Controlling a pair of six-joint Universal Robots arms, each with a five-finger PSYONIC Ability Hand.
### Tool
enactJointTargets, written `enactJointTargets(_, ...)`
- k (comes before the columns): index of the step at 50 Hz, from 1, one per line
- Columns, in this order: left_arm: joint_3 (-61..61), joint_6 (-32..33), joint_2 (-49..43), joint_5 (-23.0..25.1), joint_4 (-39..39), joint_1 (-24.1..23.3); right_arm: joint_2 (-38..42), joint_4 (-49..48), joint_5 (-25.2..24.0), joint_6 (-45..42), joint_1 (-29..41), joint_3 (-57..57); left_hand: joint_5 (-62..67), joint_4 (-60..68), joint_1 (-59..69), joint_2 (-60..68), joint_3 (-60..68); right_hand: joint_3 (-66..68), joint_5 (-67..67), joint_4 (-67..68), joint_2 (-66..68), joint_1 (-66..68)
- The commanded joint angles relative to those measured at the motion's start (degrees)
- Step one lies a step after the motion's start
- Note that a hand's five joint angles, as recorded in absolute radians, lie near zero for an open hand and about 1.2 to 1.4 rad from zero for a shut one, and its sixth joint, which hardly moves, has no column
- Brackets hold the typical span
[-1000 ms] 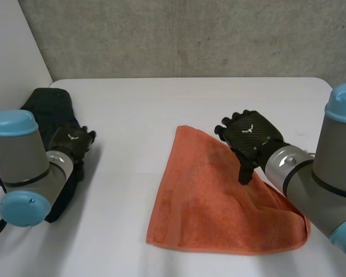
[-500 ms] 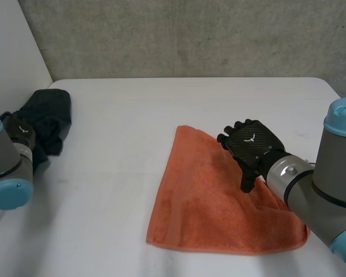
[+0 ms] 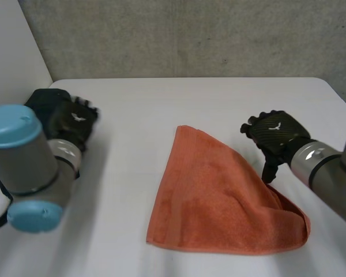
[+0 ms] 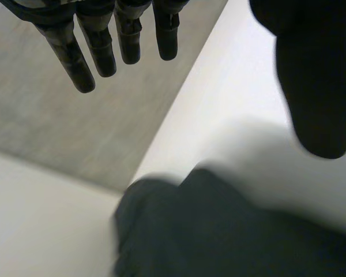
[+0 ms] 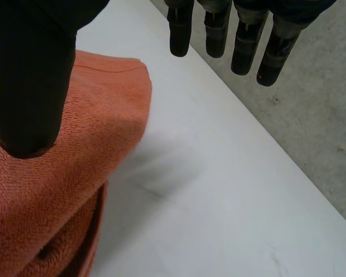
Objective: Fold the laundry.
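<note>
An orange towel (image 3: 213,202) lies folded into a triangle on the white table (image 3: 179,104), its far corner at the middle. My right hand (image 3: 275,138) hovers just off the towel's right edge, open, holding nothing. In the right wrist view the towel (image 5: 57,190) lies under the thumb and the fingers (image 5: 219,29) hang straight over bare table. A dark cloth (image 3: 43,101) lies bunched at the table's far left edge. My left hand (image 3: 74,124) is over it, open; in the left wrist view the dark cloth (image 4: 219,231) lies below the straight fingers (image 4: 104,46).
A grey concrete wall (image 3: 190,34) runs behind the table. A pale panel (image 3: 11,52) stands at the left. The table's right edge (image 3: 334,92) is close to my right arm.
My right hand has come off the orange towel and moved right, past its edge. My left arm rose, and its hand is now over the dark cloth.
</note>
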Motion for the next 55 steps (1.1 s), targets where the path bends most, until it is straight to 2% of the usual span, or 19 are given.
enactJointTargets(1,-0.28,-15.06,1.71,6.19,-12.24,-16.8,-1.43,10.33,-5.37,-1.5,-6.66,-2.85,-0.02,0.01,-0.81,-0.12,-0.41,-2.36,-3.23,-3.54,-2.72,-1.35)
enactJointTargets(5,-0.64,-21.47,1.19,11.63,-13.04,-22.16,-1.34,14.48,-7.66,-4.75,-9.57,-1.72,1.66,1.69,0.87,1.55,1.26,-2.36,-3.23,-3.54,-2.72,-1.35)
enactJointTargets(8,0.41,-24.56,-0.3,14.27,-12.69,-23.75,-1.34,15.28,-8.63,-6.16,-10.54,0.21,4.35,4.38,3.56,4.24,3.95,-2.36,-3.23,-3.54,-2.72,-1.35)
enactJointTargets(17,6.04,-25.27,-8.83,14.46,-12.95,-27.97,-1.78,14.49,-9.42,-6.69,-13.43,4.87,10.4,10.44,9.61,10.3,10.01,-2.36,-3.23,-3.54,-2.72,-1.35)
enactJointTargets(25,10.44,-25.01,-14.28,14.19,-12.6,-28.5,-2.22,12.73,-10.12,-7.31,-15.38,7.07,39.15,39.18,38.36,39.04,38.75,-2.36,-3.23,-3.54,-2.72,-1.35)
enactJointTargets(29,11.67,-24.83,-16.04,14.02,-11.64,-28.24,-2.48,12.11,-10.12,-7.31,-15.46,7.78,58.47,58.51,57.68,58.37,58.08,-2.36,-3.23,-3.54,-2.72,-1.35)
enactJointTargets(30,12.02,-24.66,-16.48,13.24,-11.11,-28.24,-2.48,12.02,-10.12,-7.31,-15.46,7.86,67.01,67.05,66.22,66.91,66.62,-2.36,-3.23,-3.54,-2.72,-1.35)
enactJointTargets(33,12.11,-24.57,-16.22,10.78,-10.41,-28.15,-3.36,11.85,-10.21,-7.22,-15.64,7.78,67.24,67.28,66.45,67.14,66.85,-2.36,-3.23,-3.54,-2.72,-1.35)
enactJointTargets(36,12.11,-24.48,-14.82,6.3,-9.7,-28.15,-4.5,11.94,-10.3,-7.22,-16.34,7.34,67.24,67.28,66.45,67.14,66.85,-2.36,-3.23,-3.54,-2.72,-1.35)
enactJointTargets(39,11.67,-24.48,-10.87,3.39,-9.52,-27.8,-5.73,12.46,-10.48,-7.13,-17.22,6.73,67.24,67.28,66.45,67.14,66.85,-2.36,-3.23,-3.54,-2.72,-1.35)
enactJointTargets(46,10.97,-25.0,-1.2,3.21,-9.7,-23.76,-8.02,13.6,-10.21,-6.61,-18.1,4.53,67.24,67.28,66.45,67.14,66.85,-2.36,-3.23,-3.54,-2.72,-1.35)
enactJointTargets(49,11.14,-25.01,1.0,3.03,-9.79,-22.0,-8.28,16.32,-11.53,-6.52,-18.89,3.56,67.24,67.28,66.45,67.14,66.85,-2.36,-3.23,-3.54,-2.72,-1.35)
enactJointTargets(55,12.02,-25.09,2.68,3.03,-10.14,-21.21,-8.2,23.09,-19.25,-4.33,-19.6,4.44,67.24,67.28,66.45,67.14,66.85,-2.36,-3.23,-3.54,-2.72,-1.35)
